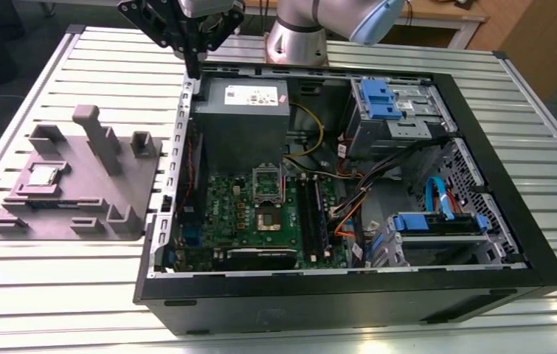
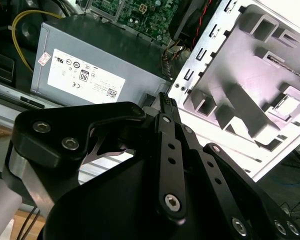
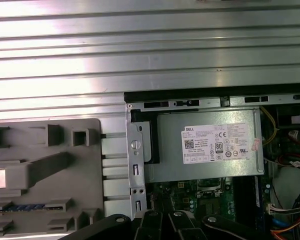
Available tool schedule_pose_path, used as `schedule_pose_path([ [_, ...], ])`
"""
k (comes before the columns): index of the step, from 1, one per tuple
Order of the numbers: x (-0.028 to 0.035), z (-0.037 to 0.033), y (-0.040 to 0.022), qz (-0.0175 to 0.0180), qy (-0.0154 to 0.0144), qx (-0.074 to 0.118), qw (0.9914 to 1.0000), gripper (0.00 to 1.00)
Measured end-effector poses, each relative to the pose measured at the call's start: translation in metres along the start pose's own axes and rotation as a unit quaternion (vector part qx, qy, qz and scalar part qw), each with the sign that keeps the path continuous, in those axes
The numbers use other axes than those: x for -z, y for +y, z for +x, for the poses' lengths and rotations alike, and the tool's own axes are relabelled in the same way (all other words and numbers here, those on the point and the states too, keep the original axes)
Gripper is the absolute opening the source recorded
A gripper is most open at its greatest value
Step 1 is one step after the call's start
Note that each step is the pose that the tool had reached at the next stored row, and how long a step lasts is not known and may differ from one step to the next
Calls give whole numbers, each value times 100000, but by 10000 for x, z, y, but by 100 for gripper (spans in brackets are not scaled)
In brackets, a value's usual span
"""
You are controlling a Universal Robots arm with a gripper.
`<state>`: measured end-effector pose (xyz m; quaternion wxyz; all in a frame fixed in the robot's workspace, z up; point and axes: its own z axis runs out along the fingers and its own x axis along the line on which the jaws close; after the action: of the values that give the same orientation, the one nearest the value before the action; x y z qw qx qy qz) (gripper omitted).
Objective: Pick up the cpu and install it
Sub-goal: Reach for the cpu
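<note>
On the slatted metal table [image 1: 62, 310], the open computer case [image 1: 357, 295] showed a seemingly empty socket [image 1: 266, 214]. The cpu [image 1: 42, 175] lay uninstalled in the grey tray [image 1: 22, 221] alongside. Beyond, the gripper [image 1: 192, 66] hovered, fingers pressed together, holding nothing.

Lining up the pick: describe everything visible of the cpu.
The cpu is a small flat square chip, silver-grey metal top, thin pale rim. It lies flat in a recess of the grey holder tray, to the exterior view's left of the computer case. The gripper is away from it, near the case's edge.
</note>
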<state>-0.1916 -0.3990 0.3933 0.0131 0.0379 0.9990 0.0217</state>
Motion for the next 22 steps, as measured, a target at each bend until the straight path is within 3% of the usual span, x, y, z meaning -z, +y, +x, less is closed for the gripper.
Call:
schedule_pose_path([
  [22,3,112,-8,2,2,-2,100000,10],
])
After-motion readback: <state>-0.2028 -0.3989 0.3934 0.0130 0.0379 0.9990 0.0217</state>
